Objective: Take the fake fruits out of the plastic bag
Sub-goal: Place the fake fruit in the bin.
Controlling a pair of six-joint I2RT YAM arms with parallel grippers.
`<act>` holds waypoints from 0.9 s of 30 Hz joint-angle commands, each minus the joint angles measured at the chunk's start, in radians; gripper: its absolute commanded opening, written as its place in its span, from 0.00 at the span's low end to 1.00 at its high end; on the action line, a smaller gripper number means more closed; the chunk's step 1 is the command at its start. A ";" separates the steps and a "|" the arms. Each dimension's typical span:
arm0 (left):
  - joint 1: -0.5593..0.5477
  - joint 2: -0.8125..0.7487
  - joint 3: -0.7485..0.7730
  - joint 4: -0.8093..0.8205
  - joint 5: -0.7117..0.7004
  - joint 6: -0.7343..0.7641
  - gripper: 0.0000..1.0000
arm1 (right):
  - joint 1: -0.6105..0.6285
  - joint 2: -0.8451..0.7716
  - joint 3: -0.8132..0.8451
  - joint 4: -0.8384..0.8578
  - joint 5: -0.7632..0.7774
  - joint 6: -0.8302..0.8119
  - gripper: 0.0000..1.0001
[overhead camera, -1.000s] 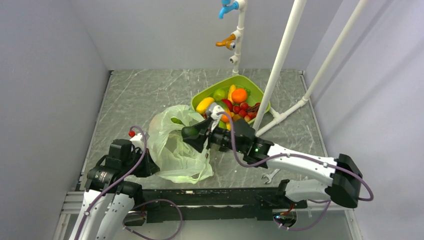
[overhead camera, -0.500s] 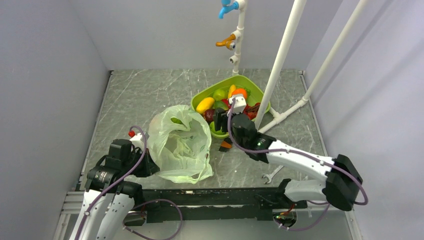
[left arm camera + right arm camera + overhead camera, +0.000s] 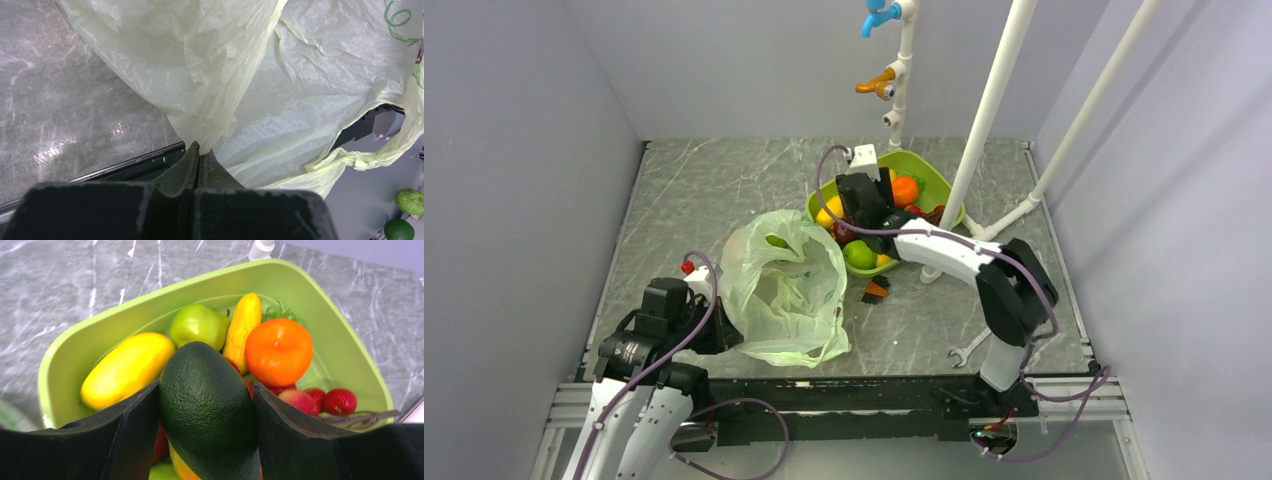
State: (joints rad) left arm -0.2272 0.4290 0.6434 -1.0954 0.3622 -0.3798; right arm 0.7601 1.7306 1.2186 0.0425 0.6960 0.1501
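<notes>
The right claw [image 3: 206,390] is clamped on a dark avocado [image 3: 205,360]. Its two black jaws press the fruit's long sides, and the blunt end points down at the green tray [image 3: 327,320]. The tray sits toward the far edge of the tabletop [image 3: 694,190], right of the middle. It already holds two yellow fruits [image 3: 125,367], an orange [image 3: 278,351], a green apple [image 3: 197,325] and some red berries [image 3: 340,401]. The avocado hangs over the heap and touches nothing below, so this looks like the drop-off: the tray seems to be where the emptied fruit goes, and opening the jaws would let the avocado fall among the others.

The left claw [image 3: 200,151] is closed tight, its tips together on a pinch of the plastic bag [image 3: 280,100] at the bag's near-left edge. That hold probably anchors the thin film so it cannot slide or get dragged along when fruit is lifted out. The bag lies crumpled toward the near-left part of the tabletop, with its mouth gaping toward the tray. A green piece [image 3: 776,241] shows at its far rim, so it is likely not yet empty.

The bag carries a green printed curl [image 3: 400,20] and a few dark marks, but no words can be read.
</notes>
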 commanded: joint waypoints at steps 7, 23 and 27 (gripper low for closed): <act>0.008 0.004 -0.001 0.034 0.018 0.014 0.00 | -0.068 0.250 0.331 -0.153 0.118 -0.112 0.49; 0.008 0.007 -0.001 0.034 0.016 0.013 0.00 | -0.063 -0.015 0.120 -0.213 -0.153 0.083 0.89; 0.008 0.007 -0.001 0.035 0.018 0.013 0.00 | -0.050 -0.194 -0.053 -0.126 -0.403 0.105 0.88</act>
State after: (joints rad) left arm -0.2256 0.4294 0.6430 -1.0954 0.3622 -0.3794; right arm 0.6949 1.7061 1.2930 -0.1650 0.5591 0.1875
